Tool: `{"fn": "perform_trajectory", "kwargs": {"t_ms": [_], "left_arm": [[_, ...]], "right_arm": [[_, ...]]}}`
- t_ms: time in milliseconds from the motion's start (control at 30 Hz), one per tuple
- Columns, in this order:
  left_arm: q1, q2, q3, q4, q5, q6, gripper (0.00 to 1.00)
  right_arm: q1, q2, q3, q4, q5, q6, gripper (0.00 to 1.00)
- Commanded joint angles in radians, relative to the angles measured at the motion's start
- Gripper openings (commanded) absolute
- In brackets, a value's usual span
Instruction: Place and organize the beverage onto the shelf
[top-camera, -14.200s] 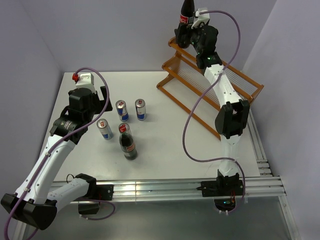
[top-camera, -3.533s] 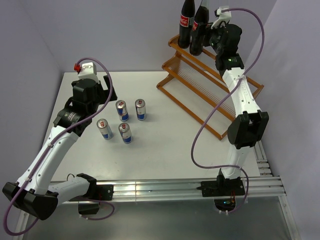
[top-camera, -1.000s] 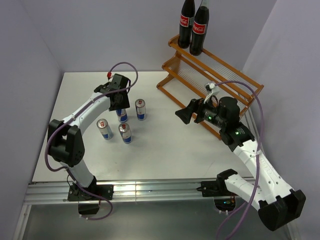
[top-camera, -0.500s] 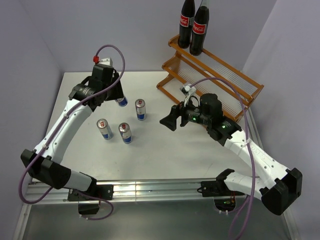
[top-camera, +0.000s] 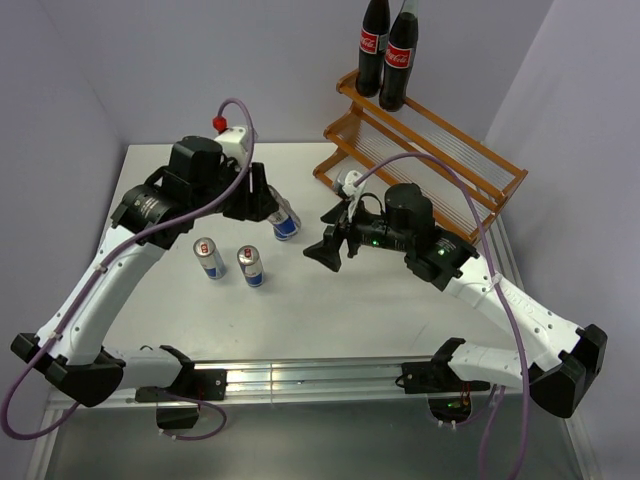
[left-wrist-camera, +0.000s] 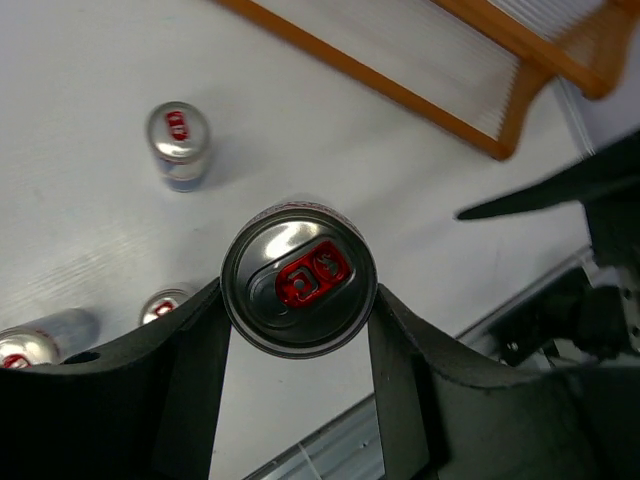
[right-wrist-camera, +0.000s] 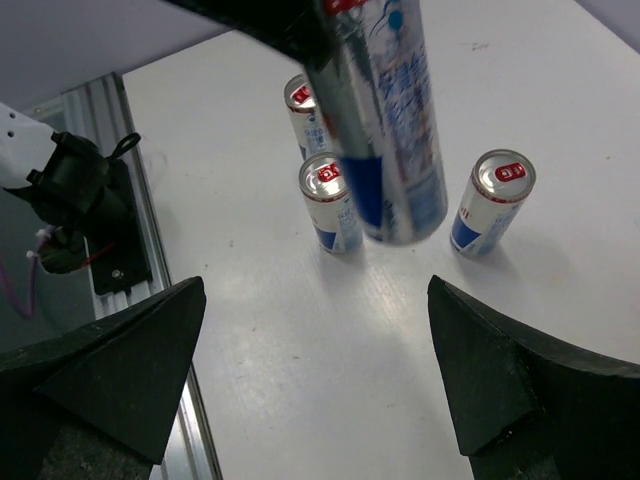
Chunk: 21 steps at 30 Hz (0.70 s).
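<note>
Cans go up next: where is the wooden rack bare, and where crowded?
On the orange-brown wooden rack, the lower tier shows bare wherever the right arm doesn't hide it; the upper tier is free from the two dark cola bottles rightward to its end. Crowded: the upper tier's far-left end.

glossy metal can (left-wrist-camera: 298, 278), matt white table (top-camera: 330, 300)

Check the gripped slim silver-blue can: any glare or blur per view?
Left wrist: held slim silver-blue can sharp, mild sheen on its lid. Right wrist: same can's label slightly soft, own dark fingers blurred. Top external: glare on the aluminium rail.
</note>
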Motion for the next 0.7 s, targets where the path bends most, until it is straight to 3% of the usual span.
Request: {"fn": "perform_trajectory", "kwargs": {"t_ms": [0, 233, 400, 567, 667], "left_arm": [[-0.041, -0.044, 0.013, 0.107, 0.163, 0.043, 0.0], [-0.092, -0.053, -0.043, 0.176, 0.321, 0.07, 0.0], [-0.143, -0.033, -0.033, 0.164, 0.319, 0.092, 0.0], [-0.172, -0.021, -0.029, 0.158, 0.327, 0.118, 0.0], [-0.195, -0.008, -0.02, 0.137, 0.303, 0.136, 0.0]], "right_arm": [[0.012, -0.003, 0.049, -0.01, 0.022, -0.083, 0.98], [0.017, -0.02, 0.017, -0.01, -0.01, -0.117, 0.96], [0.026, -0.005, 0.028, -0.055, -0.088, -0.158, 0.9], [0.037, 0.024, 0.038, -0.089, -0.06, -0.175, 0.86], [0.04, 0.034, 0.049, -0.11, -0.069, -0.187, 0.73]]}}
